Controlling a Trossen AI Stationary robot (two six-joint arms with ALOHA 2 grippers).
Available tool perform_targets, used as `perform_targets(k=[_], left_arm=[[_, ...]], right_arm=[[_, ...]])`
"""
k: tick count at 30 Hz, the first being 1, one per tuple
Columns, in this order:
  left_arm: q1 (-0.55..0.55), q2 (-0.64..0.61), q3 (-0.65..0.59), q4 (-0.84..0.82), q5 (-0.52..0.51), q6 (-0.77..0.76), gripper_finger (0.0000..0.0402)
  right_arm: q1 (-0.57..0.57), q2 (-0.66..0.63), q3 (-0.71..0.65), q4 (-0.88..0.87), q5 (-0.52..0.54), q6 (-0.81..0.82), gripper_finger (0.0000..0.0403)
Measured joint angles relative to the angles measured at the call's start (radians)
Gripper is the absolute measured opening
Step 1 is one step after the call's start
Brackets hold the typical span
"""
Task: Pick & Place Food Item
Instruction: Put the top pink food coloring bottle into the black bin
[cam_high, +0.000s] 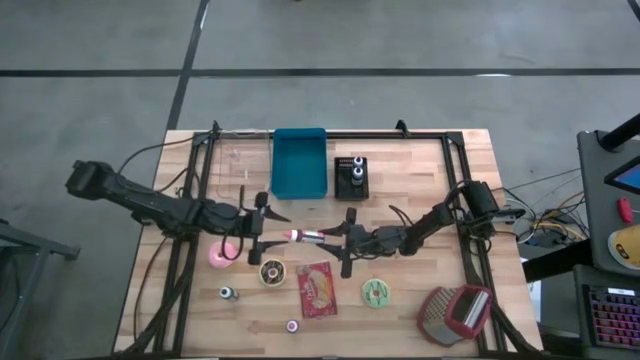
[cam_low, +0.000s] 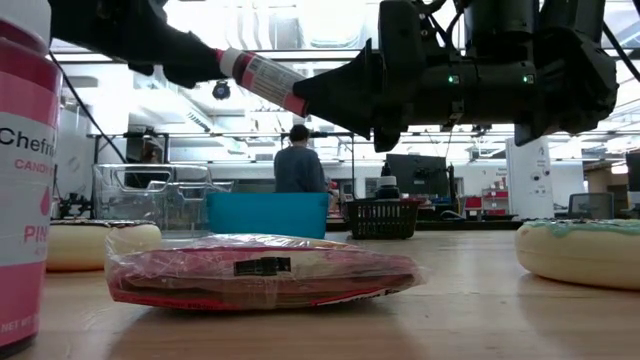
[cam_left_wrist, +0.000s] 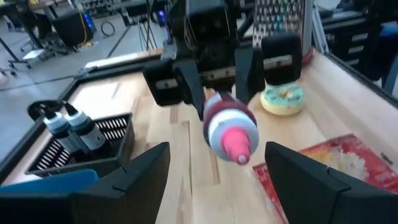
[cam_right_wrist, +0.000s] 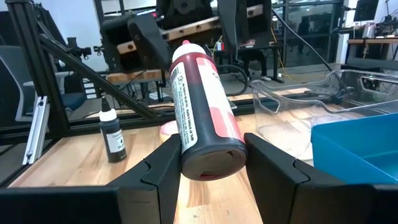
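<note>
A red sauce bottle (cam_high: 305, 236) with a pink cap hangs level over the table's middle, and my right gripper (cam_high: 340, 238) is shut on it. The pink tip (cam_left_wrist: 239, 149) points toward the table's left, at the gap of my left gripper (cam_high: 270, 228). That gripper is open, and its two fingers (cam_left_wrist: 140, 180) stand wide on either side just short of the tip, touching nothing. In the low view the bottle (cam_low: 262, 80) is high above a red food packet (cam_low: 260, 270). My right gripper pinches the bottle's base end (cam_right_wrist: 208, 140) between its two fingers (cam_right_wrist: 155, 174). The fingers come level from the table's right and lie along the bottle. The bottle is lifted clear of the table, about level, with its cap end pointing away toward the left arm.
Below lie a pink donut (cam_high: 222, 256), a chocolate donut (cam_high: 272, 271), a green donut (cam_high: 376, 292), the red packet (cam_high: 317, 289), a small dropper bottle (cam_high: 228, 293) and a small jar (cam_high: 292, 326). A blue bin (cam_high: 300, 162) and a black basket (cam_high: 351, 177) stand at the far side. A grater (cam_high: 455, 313) lies near right.
</note>
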Motion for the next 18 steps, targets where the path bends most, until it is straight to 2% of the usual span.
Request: perform_targets(k=[9, 18], left_arm=[[0.000, 0.105, 0.072, 0.001, -0.004, 0.015, 0.0266], [0.001, 0.117, 0.094, -0.067, -0.005, 0.011, 0.0263]], right_arm=[[0.000, -0.001, 0.000, -0.025, 0.000, 0.005, 0.0151], [0.000, -0.002, 0.000, -0.045, 0.000, 0.011, 0.0151]])
